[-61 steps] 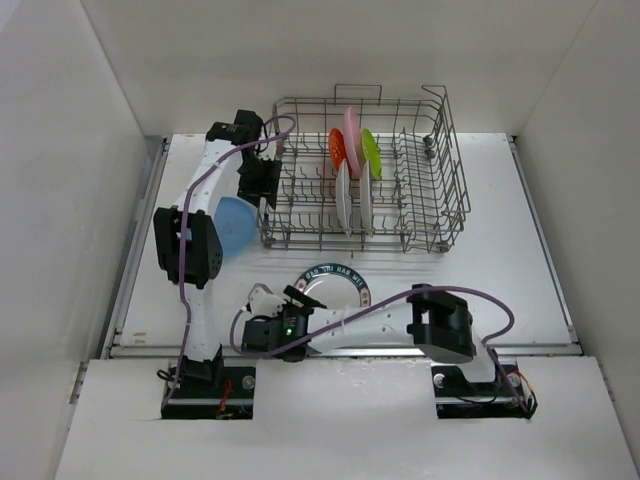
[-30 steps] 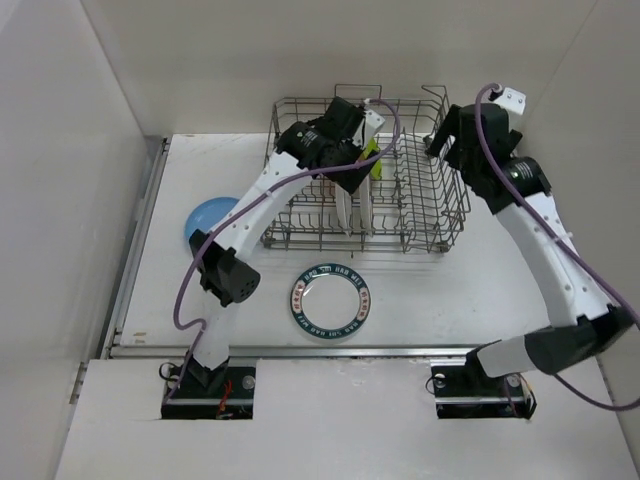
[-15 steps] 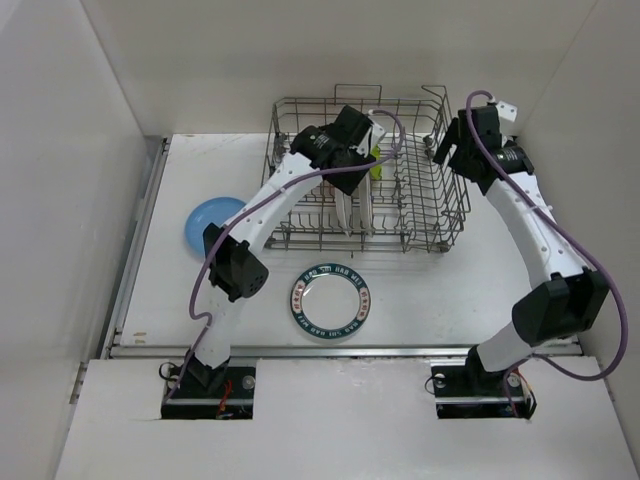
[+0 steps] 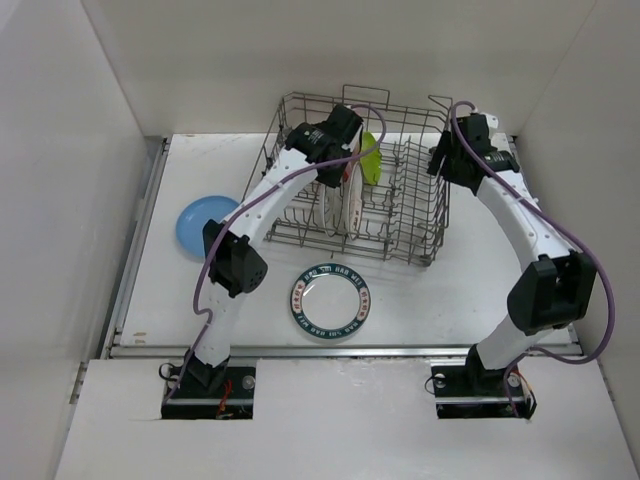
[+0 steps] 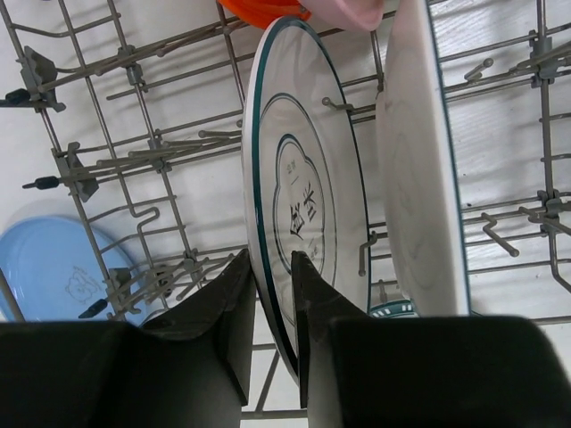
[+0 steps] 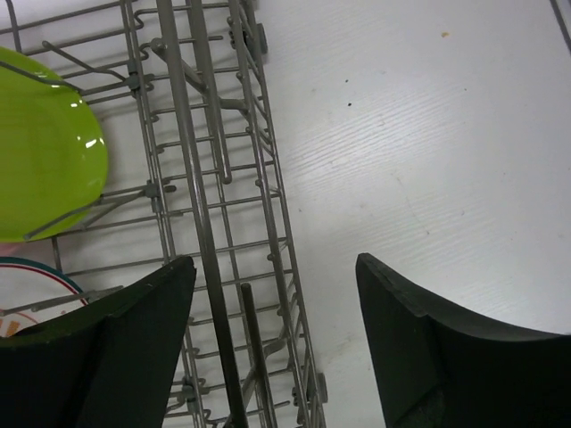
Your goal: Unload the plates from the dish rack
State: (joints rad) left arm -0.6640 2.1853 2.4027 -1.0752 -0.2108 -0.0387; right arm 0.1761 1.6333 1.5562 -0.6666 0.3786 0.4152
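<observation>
The grey wire dish rack (image 4: 410, 225) stands at the back middle of the table. Two large white plates with dark rims stand upright in it. My left gripper (image 4: 337, 168) reaches into the rack from above. In the left wrist view it (image 5: 272, 299) is shut on the rim of the left white plate (image 5: 308, 192); the second white plate (image 5: 419, 178) stands just right of it. Orange-red (image 5: 263, 7), pink (image 5: 357, 11) and lime-green (image 4: 371, 160) plates stand behind. My right gripper (image 4: 446, 165) is open astride the rack's right wall (image 6: 201, 223).
A blue plate (image 4: 200, 222) lies flat on the table left of the rack. A white plate with a dark printed rim (image 4: 330, 300) lies flat in front of the rack. White walls close in the table on the left, back and right.
The left gripper has moved up and closed on the left white plate. The right gripper has moved up to the rack's right wall. The rack has shifted and turned a little.
</observation>
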